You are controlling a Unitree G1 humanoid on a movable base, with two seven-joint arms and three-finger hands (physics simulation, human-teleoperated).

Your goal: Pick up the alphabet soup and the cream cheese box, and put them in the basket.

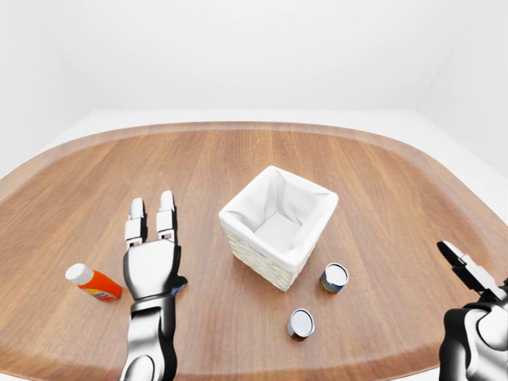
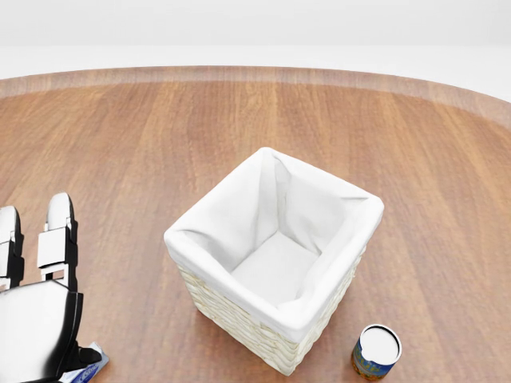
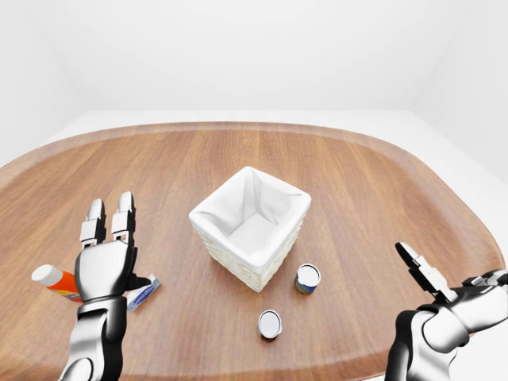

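Bright even light, soft faint shadows, sharp, curved edges

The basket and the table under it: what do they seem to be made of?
The basket looks like pale woven wicker, going by the plaited strands on its outer walls, with a white liner that seems to be matte cloth, creased and folded over the rim. The table looks like reddish-brown wood with visible plank grain and a soft satin sheen.

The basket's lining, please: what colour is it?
White lining, over a pale woven basket; head view.

One basket [image 1: 278, 226], two cans [image 1: 334, 278] [image 1: 301, 324], one orange bottle [image 1: 93, 282], one box [image 3: 144, 294] — two hands [image 1: 151, 258] [image 3: 425, 278].
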